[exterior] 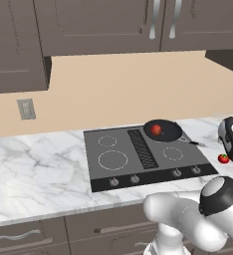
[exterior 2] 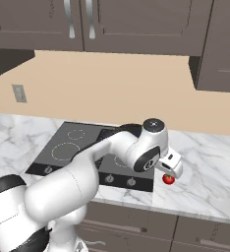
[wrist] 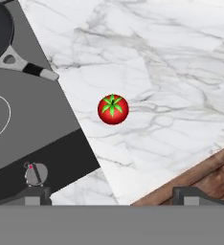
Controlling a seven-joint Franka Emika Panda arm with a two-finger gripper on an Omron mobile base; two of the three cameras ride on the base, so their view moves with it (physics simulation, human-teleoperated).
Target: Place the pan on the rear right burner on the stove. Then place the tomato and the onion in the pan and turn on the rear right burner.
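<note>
The black pan (exterior: 168,132) sits over the rear right burner of the stove (exterior: 96,149), hiding its ring, handle pointing right. A dull red onion (exterior: 156,129) lies inside the pan. The bright red tomato (wrist: 113,109) with its green stem lies on the marble counter, just right of the stove's front corner, seen also in the base views (exterior: 223,158) (exterior 2: 168,179). My gripper (wrist: 113,195) hangs directly above the tomato, open, nothing between its fingers (wrist: 33,195). From the right base view the hand (exterior 2: 172,167) hovers just over the tomato.
The pan's handle (wrist: 30,68) reaches toward the tomato's side of the stove. A knob (wrist: 33,173) sits on the stove's front strip. The counter's front edge (wrist: 200,172) runs close to the tomato. Marble counter (exterior: 34,164) extends left of the stove.
</note>
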